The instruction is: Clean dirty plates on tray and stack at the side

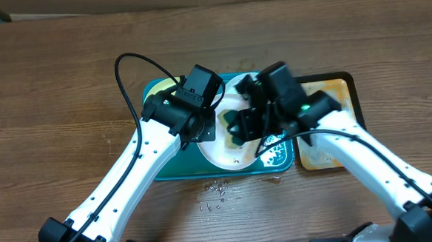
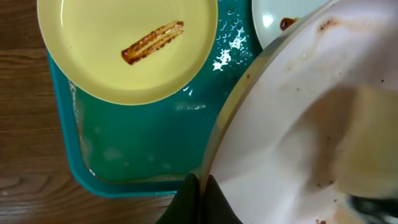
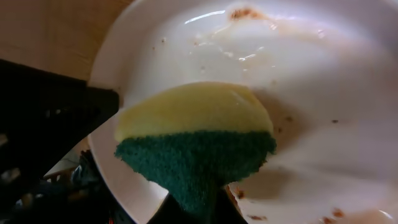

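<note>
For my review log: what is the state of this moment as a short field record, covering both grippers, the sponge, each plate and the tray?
left gripper: shut on the held plate's rim
right gripper: shut on the sponge
sponge: yellow and green, against the held plate's inner face
held plate: white, tilted over the tray, brown smears and specks on it
yellow plate: flat on the tray, brown smear in its middle
third plate: white, on the tray, brown smear, mostly hidden
tray: teal, wet
</note>
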Tool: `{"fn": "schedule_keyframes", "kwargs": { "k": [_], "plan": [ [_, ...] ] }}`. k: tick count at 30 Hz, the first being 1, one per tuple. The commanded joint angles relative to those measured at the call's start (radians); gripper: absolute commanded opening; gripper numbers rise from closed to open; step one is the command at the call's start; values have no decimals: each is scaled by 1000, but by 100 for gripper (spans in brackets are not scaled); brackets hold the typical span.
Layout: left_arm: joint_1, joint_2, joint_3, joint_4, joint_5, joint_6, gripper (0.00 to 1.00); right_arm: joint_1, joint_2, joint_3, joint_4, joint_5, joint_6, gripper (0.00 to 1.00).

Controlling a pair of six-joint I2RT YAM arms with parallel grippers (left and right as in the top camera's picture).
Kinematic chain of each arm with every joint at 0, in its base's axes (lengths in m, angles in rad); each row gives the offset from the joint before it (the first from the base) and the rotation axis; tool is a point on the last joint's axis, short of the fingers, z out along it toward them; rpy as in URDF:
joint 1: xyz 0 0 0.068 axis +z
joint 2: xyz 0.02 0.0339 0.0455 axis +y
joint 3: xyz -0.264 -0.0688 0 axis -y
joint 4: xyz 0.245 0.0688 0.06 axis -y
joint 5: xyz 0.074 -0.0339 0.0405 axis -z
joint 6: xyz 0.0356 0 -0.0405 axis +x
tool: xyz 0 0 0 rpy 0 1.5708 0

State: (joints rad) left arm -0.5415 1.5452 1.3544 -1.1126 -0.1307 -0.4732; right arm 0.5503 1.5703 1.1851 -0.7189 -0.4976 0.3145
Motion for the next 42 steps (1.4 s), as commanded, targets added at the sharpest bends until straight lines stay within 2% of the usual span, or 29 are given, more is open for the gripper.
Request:
{"fn": "schedule_keyframes", "kwargs": {
  "k": [1,7,10,23,31,42],
  "plan": [
    [3,-3,-2,3,28,-21,4,40,44,5,31,71,110,4],
    [3,-3,-2,6,28,-21,4,78,91,5,35,83,155,4],
    [9,-3,-2,3,27,-21,4,80,95,5,-3,160,186,4],
    [37,-2,-14,-13,15,-21,4,79,95,5,-53,228,187,4],
    [38,0,-168,51,17,-53,4,111,95,5,-50,225,175,4],
    [38,0,-241,97,-36,-93,4,164,157,5,-49,234,177,4]
  ]
}}
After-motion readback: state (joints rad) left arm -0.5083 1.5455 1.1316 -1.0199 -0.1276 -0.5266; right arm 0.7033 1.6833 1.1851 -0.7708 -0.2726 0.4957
